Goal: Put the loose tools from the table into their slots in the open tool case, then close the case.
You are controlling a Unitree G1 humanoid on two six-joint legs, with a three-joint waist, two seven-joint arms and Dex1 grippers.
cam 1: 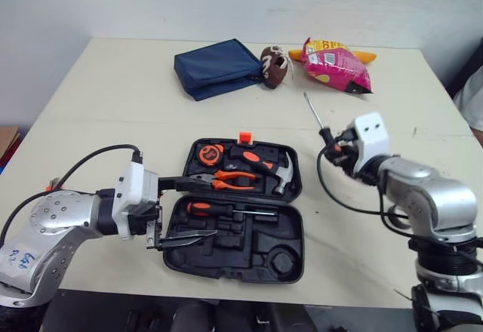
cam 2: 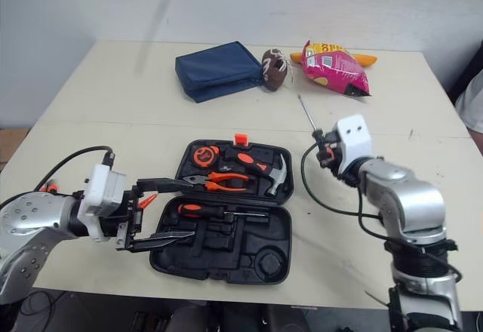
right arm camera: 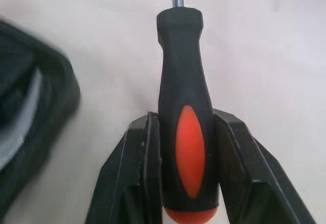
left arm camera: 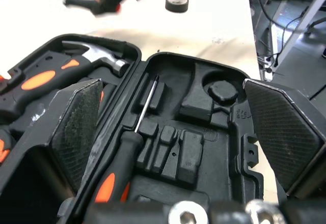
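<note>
Our right gripper (right arm camera: 187, 132) is clamped on the black-and-orange handle of a screwdriver (right arm camera: 181, 61), one finger on each side, with the butt of the handle back between them and the bare metal shaft running straight out ahead. From the head views that shaft points away from us toward the far edge of the table (cam 1: 113, 106), leaning a little to our left. The open tool case (cam 1: 256, 253) lies to the left of this gripper and slightly nearer to us, apart from the tool. Its far half holds the tape measure (cam 1: 209, 153), pliers (cam 1: 226, 179) and hammer (cam 1: 272, 167); its near half holds another screwdriver (cam 1: 226, 210), lying left to right, with what look like empty grooves beside it. So we judge the held tool sits roughly crosswise to its slot and needs about a quarter turn as the right arm carries it leftward over the near half. Our left gripper (cam 1: 205, 209) hangs over the case's left end with its fingers spread wide and nothing in them; it is nearer the case, and could crowd the slot.
</note>
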